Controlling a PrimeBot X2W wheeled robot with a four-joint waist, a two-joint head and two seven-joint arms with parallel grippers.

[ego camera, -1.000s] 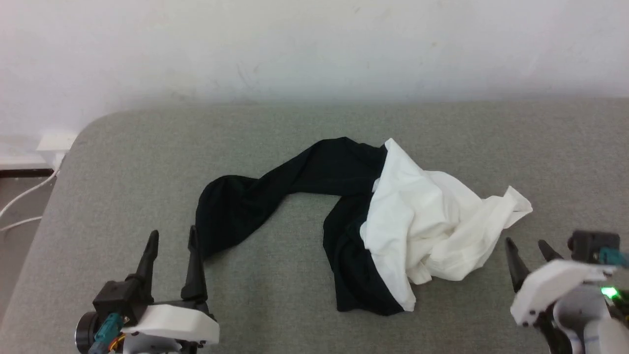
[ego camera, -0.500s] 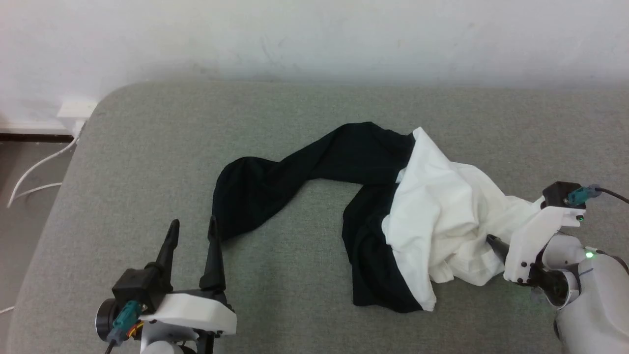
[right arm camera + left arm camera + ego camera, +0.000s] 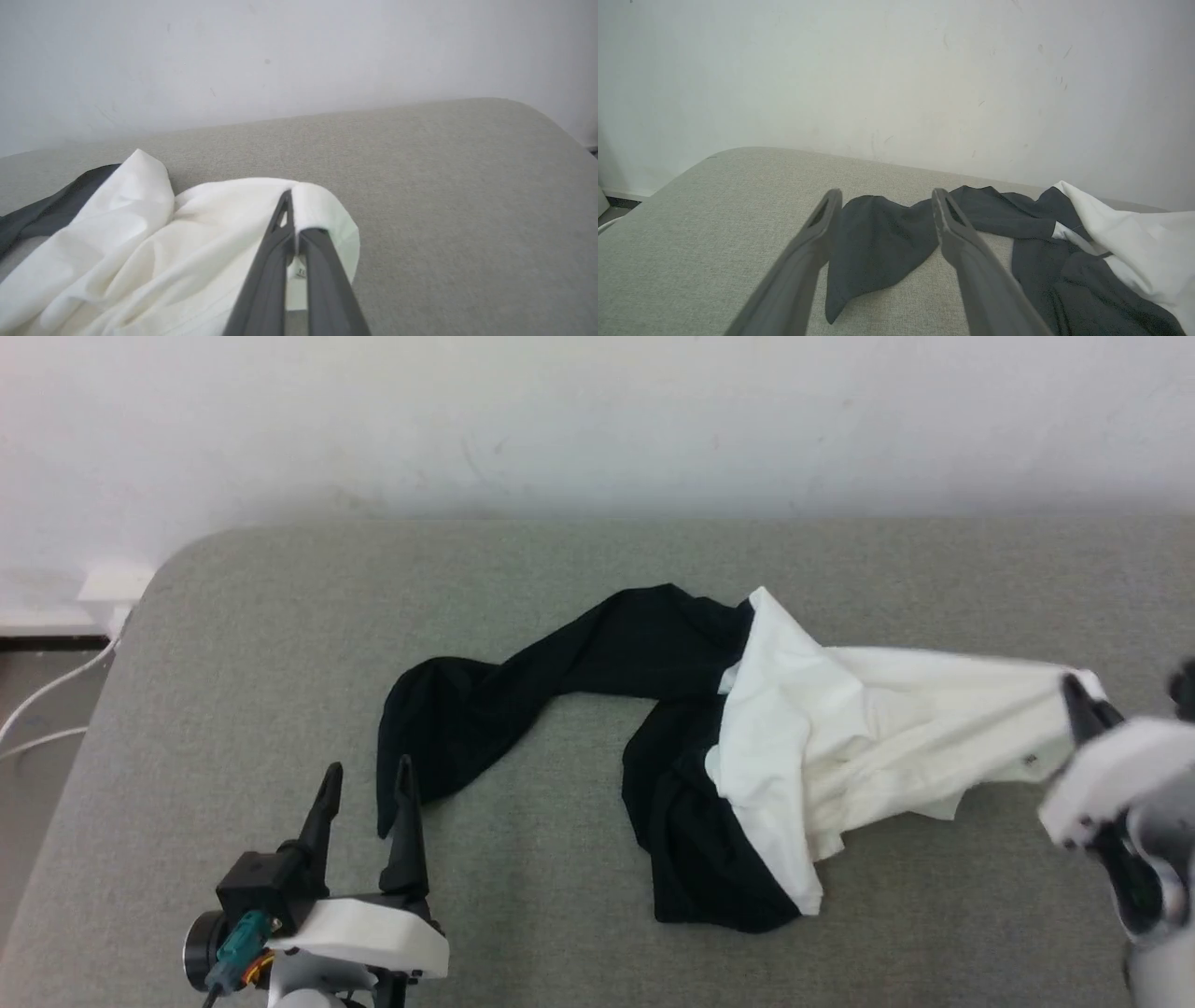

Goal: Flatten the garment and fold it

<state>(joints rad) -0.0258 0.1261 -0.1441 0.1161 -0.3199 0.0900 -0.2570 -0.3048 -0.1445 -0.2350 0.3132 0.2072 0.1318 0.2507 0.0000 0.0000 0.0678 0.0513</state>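
The garment [image 3: 840, 737] lies crumpled on the grey cushioned surface [image 3: 560, 569], white body to the right, black sleeves trailing left. My right gripper [image 3: 1078, 695] is shut on the white edge [image 3: 308, 205] at the far right and holds that part stretched out, lifted a little. In the right wrist view the two fingers [image 3: 280, 252] pinch the white cloth between them. My left gripper [image 3: 366, 782] stands open at the lower left, just short of the black sleeve end [image 3: 873, 252], with nothing between its fingers [image 3: 817, 242].
A white wall [image 3: 597, 420] runs behind the surface. The rounded left corner [image 3: 177, 569] of the surface drops toward a floor with white cables [image 3: 47, 709] and a pale box [image 3: 112, 583]. Bare grey cushion extends in front of the garment.
My right gripper closed on the white edge and pulled it out to the right, stretching the white part. The head camera shifted. The left gripper stayed open near the sleeve.
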